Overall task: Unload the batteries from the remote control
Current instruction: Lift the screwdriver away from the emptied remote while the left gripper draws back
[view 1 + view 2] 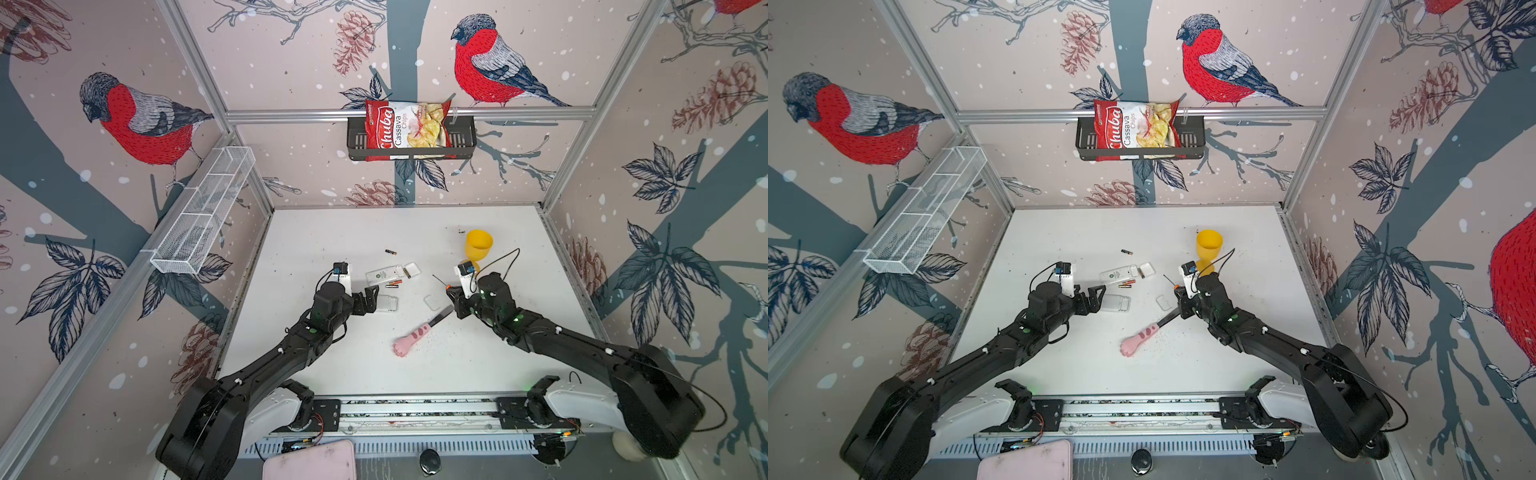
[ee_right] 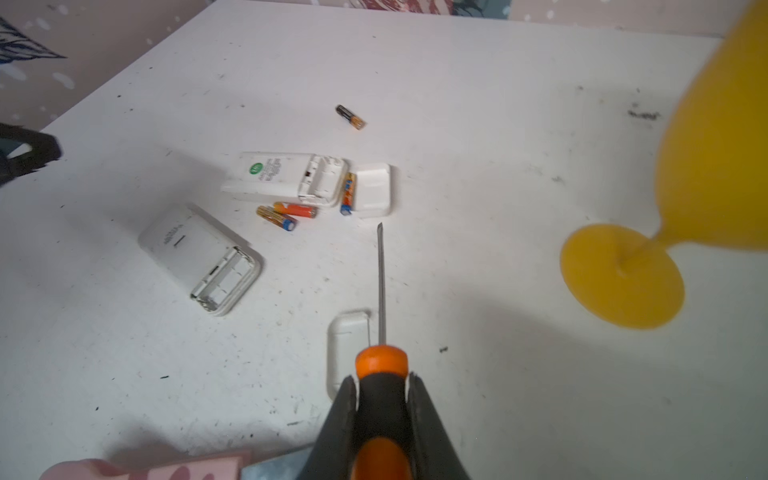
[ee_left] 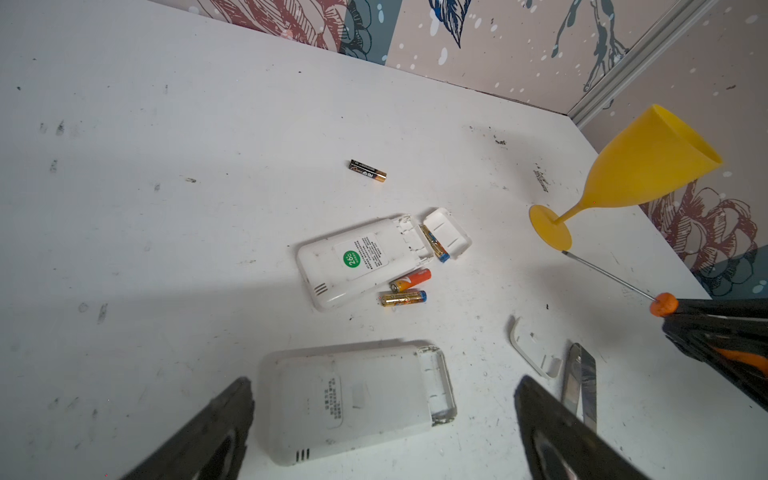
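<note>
Four batteries (image 3: 407, 298) on table (image 3: 166, 249) w/ room to edges; left fingers (image 3: 216, 432) spread empty, right fingers (image 2: 345, 411) grip screwdriver (image 2: 380, 365).

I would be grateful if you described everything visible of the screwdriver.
The screwdriver has a black handle with an orange collar and an orange patch, plastic-looking, and a thin bare metal shaft with a flat tip. The jaws of the right gripper are shut on the handle, with the shaft pointing forward past them. Nothing else visibly touches it.
</note>
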Motion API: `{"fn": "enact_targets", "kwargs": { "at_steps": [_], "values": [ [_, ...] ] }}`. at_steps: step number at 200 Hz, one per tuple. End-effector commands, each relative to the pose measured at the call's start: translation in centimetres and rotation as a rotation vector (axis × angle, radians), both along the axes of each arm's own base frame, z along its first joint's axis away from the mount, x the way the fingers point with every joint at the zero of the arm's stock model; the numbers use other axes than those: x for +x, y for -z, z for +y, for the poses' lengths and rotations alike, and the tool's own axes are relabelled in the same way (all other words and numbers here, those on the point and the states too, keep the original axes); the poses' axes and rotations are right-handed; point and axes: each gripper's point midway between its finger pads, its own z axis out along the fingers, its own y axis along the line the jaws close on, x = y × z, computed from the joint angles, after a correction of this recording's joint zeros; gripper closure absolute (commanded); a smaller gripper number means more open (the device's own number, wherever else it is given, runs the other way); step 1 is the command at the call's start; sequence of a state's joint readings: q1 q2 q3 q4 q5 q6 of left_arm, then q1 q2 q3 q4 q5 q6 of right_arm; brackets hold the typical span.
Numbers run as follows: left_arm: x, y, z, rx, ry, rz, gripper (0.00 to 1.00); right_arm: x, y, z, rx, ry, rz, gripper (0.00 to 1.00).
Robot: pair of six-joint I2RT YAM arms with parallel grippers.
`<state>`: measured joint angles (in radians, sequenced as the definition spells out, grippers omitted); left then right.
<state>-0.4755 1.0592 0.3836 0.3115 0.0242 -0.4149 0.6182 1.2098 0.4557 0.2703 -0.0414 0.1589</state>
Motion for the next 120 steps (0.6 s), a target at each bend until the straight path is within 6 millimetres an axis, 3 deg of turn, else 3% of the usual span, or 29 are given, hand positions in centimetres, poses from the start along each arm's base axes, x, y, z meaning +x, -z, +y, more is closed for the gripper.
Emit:
{"fn": "enact_targets", "kwargs": {
  "at_steps": [1,58,110,120],
  "values": [
    [0.1,-0.9,-0.3,-0.010,0.010,-0.047,0.03,0.8,-1.4,-0.1,0.134,0.059,-0.038,0.94],
    [-0.2,-0.4,-0.2,-0.011,0.016,-0.069,0.03,0.5,0.9,-2.0,0.183,0.150,0.006,0.91],
    [-0.3,0.1,-0.1,0.001,0.016,-0.075,0.03,-0.1,2.9,-2.3,0.176,0.145,0.083,0.88],
    [-0.3,0.1,-0.1,0.000,0.017,-0.074,0.03,-0.1,4.0,-2.6,0.159,0.160,0.109,0.85]
  ]
}}
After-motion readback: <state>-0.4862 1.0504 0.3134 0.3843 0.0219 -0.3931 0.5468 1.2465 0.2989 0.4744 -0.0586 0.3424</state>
